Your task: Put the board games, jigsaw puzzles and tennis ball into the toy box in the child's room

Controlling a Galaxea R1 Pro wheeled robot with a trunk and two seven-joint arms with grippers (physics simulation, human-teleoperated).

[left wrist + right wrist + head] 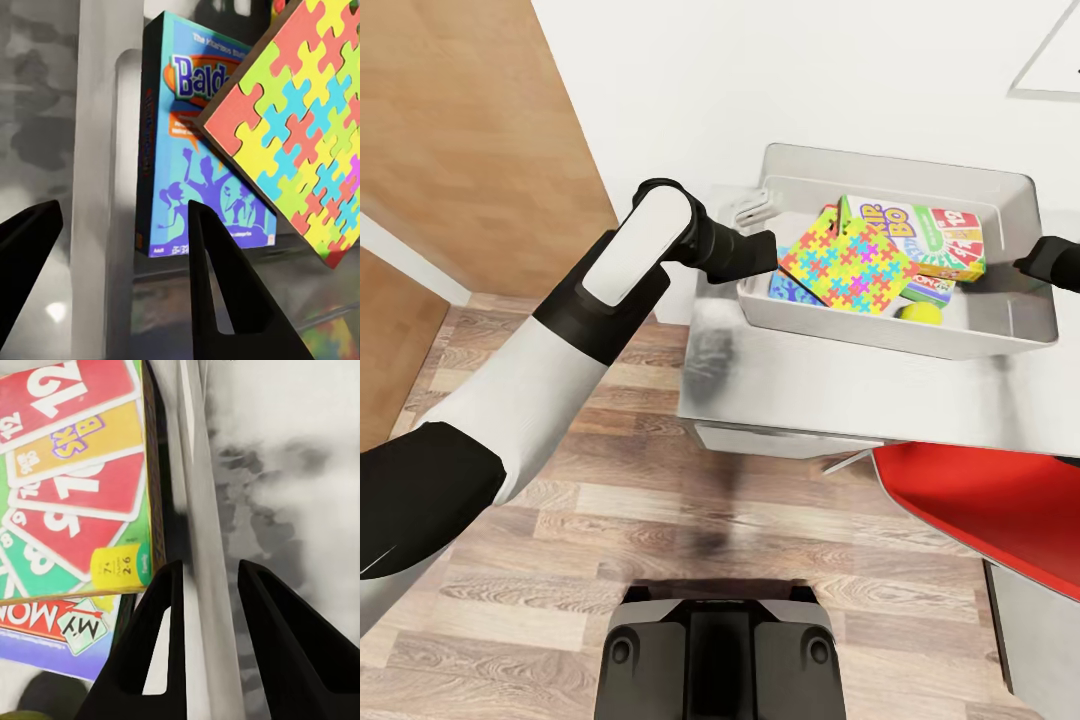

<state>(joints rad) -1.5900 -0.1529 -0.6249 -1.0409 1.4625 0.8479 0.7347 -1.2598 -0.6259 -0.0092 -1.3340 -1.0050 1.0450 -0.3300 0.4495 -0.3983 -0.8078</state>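
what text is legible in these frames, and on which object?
"Balde", cut off: blue board game in the toy box; its small print is mostly unreadable.
"SKIP-BO", "12", "7+", "2-6": yellow, green and red card game box.
"MY MON", cut off: Monopoly box.
Jigsaw puzzle: no text.

The jigsaw puzzle [847, 262] hides part of the Balderdash box [792, 290] beneath.

door: a wooden door [450, 130] filled the upper left.
chair: a red seat [1000, 510] sat at the lower right.
picture: a pale frame corner [1055, 60] showed upper right.
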